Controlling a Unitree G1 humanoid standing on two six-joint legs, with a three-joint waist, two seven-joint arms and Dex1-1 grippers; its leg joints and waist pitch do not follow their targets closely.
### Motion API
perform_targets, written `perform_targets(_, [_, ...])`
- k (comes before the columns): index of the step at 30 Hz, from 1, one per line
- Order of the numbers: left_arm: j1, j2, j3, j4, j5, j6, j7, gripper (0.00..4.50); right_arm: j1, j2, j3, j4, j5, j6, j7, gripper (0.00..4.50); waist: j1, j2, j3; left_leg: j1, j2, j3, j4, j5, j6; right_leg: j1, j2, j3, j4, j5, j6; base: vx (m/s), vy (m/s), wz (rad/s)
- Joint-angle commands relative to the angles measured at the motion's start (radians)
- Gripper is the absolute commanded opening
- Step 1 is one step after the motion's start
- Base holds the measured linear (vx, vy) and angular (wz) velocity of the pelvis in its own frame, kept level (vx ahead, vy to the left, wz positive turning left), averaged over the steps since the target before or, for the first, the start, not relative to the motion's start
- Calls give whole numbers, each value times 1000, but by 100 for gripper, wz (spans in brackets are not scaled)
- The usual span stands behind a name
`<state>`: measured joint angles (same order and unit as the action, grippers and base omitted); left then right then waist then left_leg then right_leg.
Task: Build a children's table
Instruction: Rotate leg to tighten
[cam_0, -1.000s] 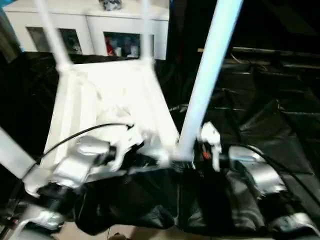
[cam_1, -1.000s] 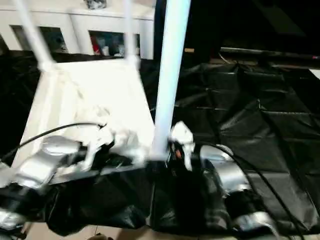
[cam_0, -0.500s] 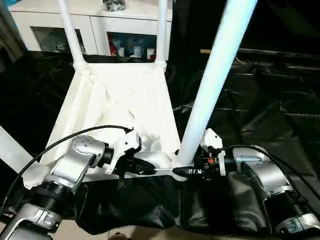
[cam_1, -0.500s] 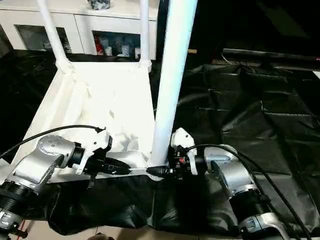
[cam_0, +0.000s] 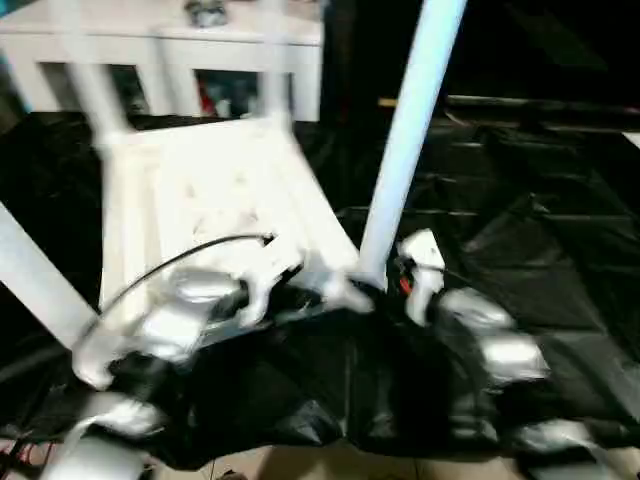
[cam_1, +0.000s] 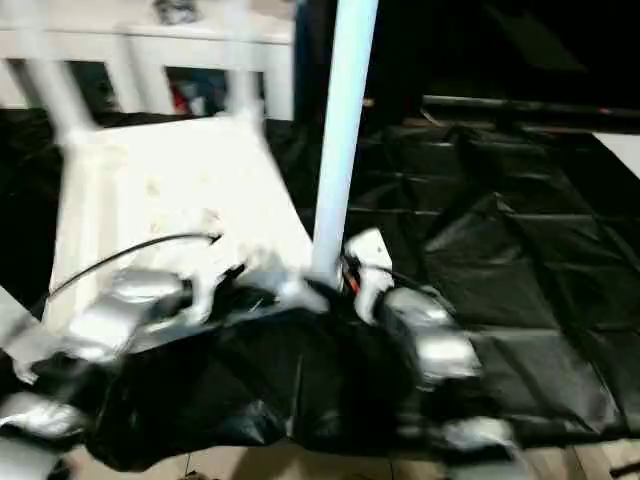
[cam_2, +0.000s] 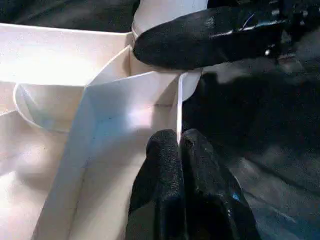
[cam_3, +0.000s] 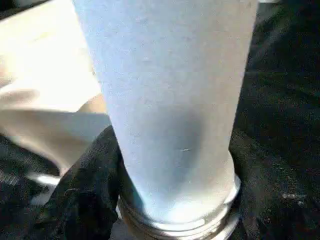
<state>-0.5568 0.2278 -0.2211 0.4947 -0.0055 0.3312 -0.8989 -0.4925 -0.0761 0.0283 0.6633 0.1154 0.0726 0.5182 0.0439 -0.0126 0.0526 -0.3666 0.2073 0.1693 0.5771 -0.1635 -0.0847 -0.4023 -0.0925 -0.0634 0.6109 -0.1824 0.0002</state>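
While legs (cam_0: 410, 150) stand upright, cabinet (cam_0: 170, 55) behind tabletop (cam_0: 200, 200).

White tabletop (cam_0: 215, 190), seemingly black sheeting (cam_0: 540, 250)

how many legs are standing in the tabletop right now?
4. Two at the far corners by the cabinet: far left leg, far right leg. One at the near right corner, near right leg. One at the near left, near left leg, leaning outward.
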Motion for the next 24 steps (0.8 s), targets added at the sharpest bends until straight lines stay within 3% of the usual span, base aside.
perform_targets(1, [-50, -84, -16, -36, -36, -22, 20, 0, -3, 99, 82, 42, -27, 3, -3, 272, 4, 0, -62, 5, 11, 0, -70, -313, -3, 37, -41, 34, -93, -366, -159, 0, 0, 0])
perform_targets(6, [-44, -98, -46, -57, -37, -9, -15, 0, -5, 123, 102, 21, -14, -2, 59, 328, 5, 4, -65, 3, 11, 4, -69, -271, 19, 44, -38, 35, -83, -262, -188, 0, 0, 0])
perform_targets(11, [-34, -68, -57, -68, -37, -4, -57, 0, -10, 77, 119, 12, -37, -19, 103, 381, 4, 6, -64, 4, 12, 4, -70, -285, 20, 45, -38, 35, -85, -275, -189, 0, 0, 0])
perform_targets(14, [-21, -32, -68, -84, -45, 2, -113, 0, -5, 23, 137, -12, -27, -19, 204, 381, 4, 5, -65, 3, 13, 3, -70, -289, 26, 48, -37, 34, -85, -275, -189, 0, 0, 0])
perform_targets(21, [11, 68, -78, -122, -62, -8, -257, 0, 34, -124, 172, -116, 23, 29, 476, 381, 18, 6, -68, 8, 18, 8, -63, -233, 62, 49, -36, 37, -69, -137, -246, 0, 0, 0])
perform_targets(24, [18, 101, -64, -123, -82, -19, -311, 0, 50, -193, 181, -143, 33, 35, 609, 381, 27, 5, -64, 8, 19, 9, -65, -248, 57, 49, -36, 37, -72, -165, -246, 0, 0, 0])
